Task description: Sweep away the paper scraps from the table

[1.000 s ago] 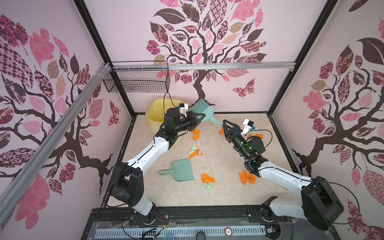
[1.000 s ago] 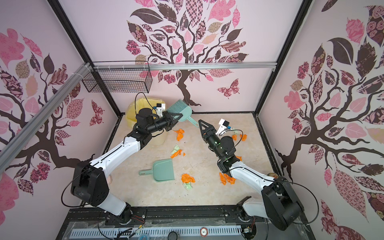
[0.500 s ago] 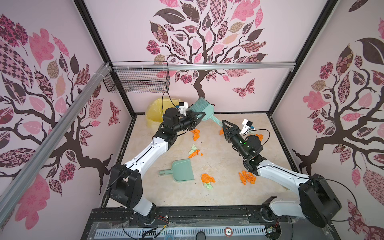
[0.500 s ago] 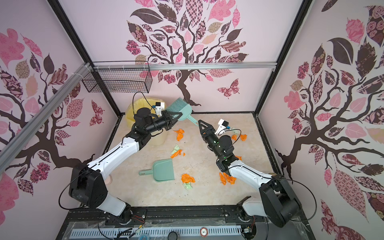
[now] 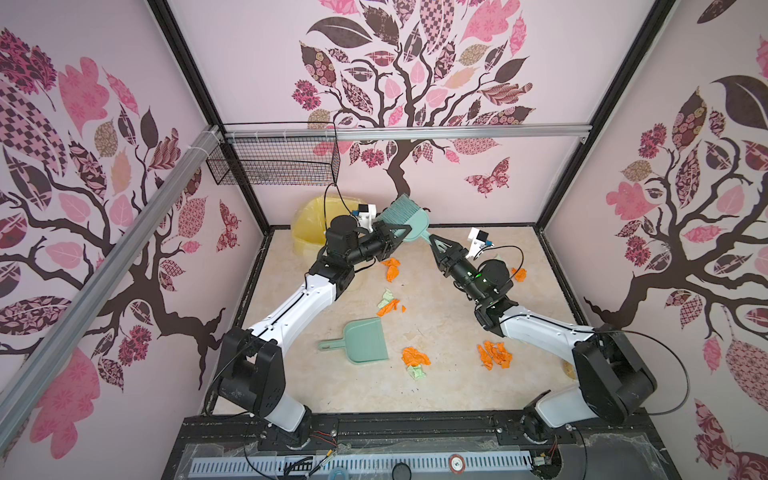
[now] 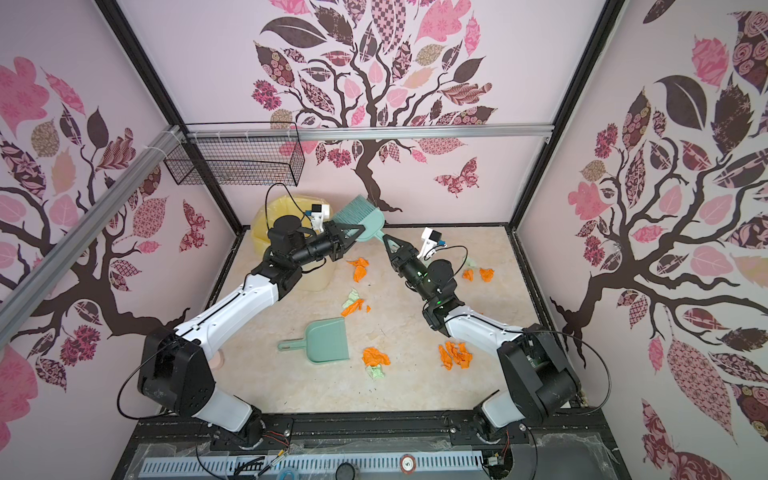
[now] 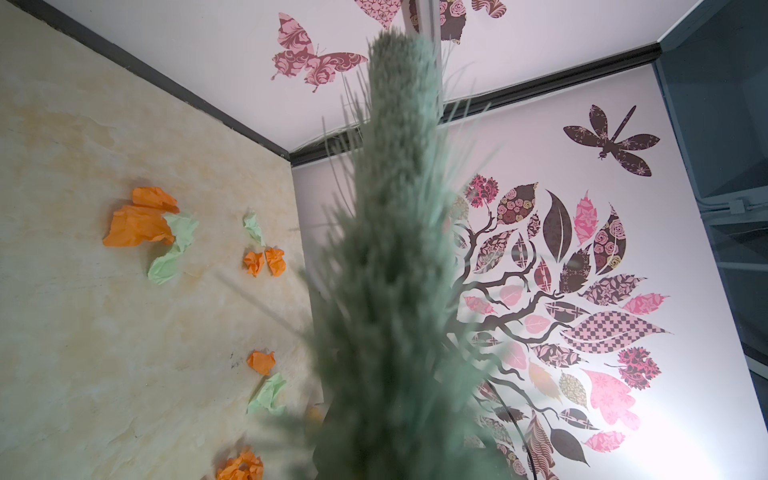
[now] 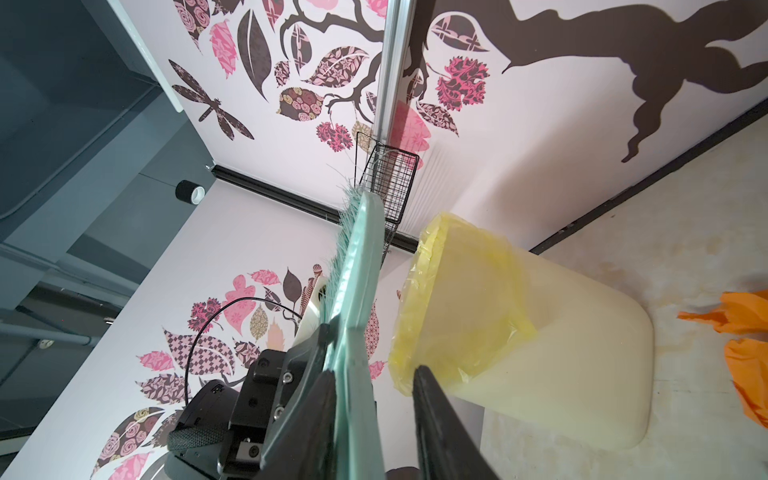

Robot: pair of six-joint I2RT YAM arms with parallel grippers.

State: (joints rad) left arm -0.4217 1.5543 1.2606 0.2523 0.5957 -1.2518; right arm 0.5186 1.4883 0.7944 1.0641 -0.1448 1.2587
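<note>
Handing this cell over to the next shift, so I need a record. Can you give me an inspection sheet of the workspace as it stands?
Surface: beige marbled table, scraps spread across it.
Job's things: orange and green paper scraps in several clusters; dustpan lying flat, nothing seen in it; brush in the air.
Clutter: yellow-lined bin, back left corner.
Hands: left hand shut on the brush; right hand open around its handle.
Cables: black cable arcs above the bin.
Surroundings: tree-patterned walls; wire basket hung back left.
</note>
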